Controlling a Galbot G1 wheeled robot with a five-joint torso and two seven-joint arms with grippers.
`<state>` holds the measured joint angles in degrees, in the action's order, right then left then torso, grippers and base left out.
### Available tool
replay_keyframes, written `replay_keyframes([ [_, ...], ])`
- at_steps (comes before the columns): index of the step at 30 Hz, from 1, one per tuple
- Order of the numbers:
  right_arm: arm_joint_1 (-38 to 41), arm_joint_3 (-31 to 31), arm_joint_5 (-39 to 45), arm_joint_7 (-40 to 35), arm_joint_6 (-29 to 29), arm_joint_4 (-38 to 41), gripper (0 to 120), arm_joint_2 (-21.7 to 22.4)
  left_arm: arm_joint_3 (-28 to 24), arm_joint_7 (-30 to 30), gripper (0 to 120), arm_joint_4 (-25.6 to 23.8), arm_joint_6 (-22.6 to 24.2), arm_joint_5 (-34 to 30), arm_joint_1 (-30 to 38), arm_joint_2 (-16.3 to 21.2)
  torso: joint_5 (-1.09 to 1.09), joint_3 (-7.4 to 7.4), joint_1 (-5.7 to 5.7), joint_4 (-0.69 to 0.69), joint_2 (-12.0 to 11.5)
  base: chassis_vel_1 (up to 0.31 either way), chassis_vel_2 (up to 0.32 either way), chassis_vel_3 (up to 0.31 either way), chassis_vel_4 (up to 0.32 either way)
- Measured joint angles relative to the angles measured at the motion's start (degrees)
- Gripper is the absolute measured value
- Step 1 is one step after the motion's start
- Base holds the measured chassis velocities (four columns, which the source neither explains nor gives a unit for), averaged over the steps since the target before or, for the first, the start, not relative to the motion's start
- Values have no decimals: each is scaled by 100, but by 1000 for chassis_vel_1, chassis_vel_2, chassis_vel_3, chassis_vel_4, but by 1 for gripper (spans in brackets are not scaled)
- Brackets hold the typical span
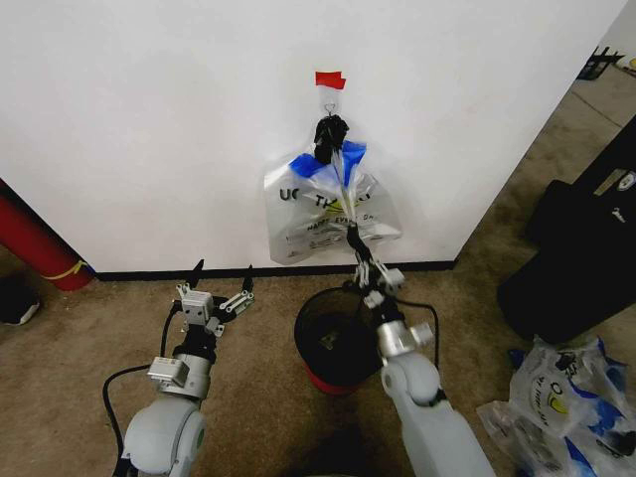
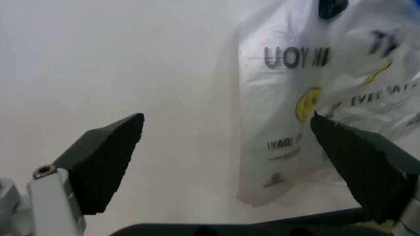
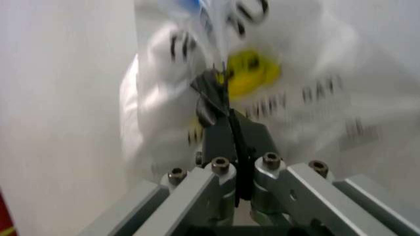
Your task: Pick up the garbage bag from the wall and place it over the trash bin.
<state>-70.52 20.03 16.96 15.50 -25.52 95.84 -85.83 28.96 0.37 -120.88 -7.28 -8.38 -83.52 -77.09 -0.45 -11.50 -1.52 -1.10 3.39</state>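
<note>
At the foot of the wall [image 1: 149, 119], at about 6 o'clock from the hook, one trash bin [image 1: 333, 343] stands on the brownish floor [image 1: 89, 348]: a round black mesh cylinder with a red base, its inside dark, what is in it not clear. One garbage bag [image 1: 323, 214] hangs on the wall from a small hook [image 1: 329, 102], just below a single red tape strip [image 1: 330, 79]; its blue handle tips are bunched at 12 o'clock of the bag, its printed body spreads beneath, and its lower edge ends just above the bin's far rim. Two arms show. The right arm reaches up and forward over the bin's right rim, and the right gripper [image 1: 354, 238] has its fingers pressed together on a fold of the bag's front, low in its middle; the right wrist view shows the closed dark fingers [image 3: 226, 130] pinching the plastic just under the yellow smiley. The left arm is raised at 9 o'clock of the bin, well apart from it, and the left gripper [image 1: 221, 283] points at the wall with its two black fingers [image 2: 105, 157] spread wide, holding nothing. At 3 o'clock of the bin lies a bundle of clear printed bags [image 1: 561, 393], and behind it a large black case [image 1: 586, 238].
</note>
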Motion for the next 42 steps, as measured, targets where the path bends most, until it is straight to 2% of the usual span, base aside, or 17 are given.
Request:
replay_keyframes([
  [8,-710,161,-81,304,-290,141,0,-9,2,-3,100,0,-121,-15,-102,6,0,0,0,0,0,0,0,0,0],
  [22,-1461,386,-226,948,-724,170,0,33,24,-11,100,6,-200,-76,-86,57,0,-1,0,-1,0,0,0,0,0],
  [30,-1636,594,-234,1421,-877,227,0,102,53,-12,100,69,-230,-123,-63,88,0,-1,0,0,0,0,0,0,0],
  [39,-1586,1148,-374,2110,-1081,105,0,228,43,-13,100,172,-234,-136,9,80,0,-1,-1,0,0,0,0,0,0],
  [42,-1572,1338,-289,2680,-1103,52,0,269,34,-13,100,219,-234,-125,30,60,1,-1,-1,0,0,0,0,0,0],
])
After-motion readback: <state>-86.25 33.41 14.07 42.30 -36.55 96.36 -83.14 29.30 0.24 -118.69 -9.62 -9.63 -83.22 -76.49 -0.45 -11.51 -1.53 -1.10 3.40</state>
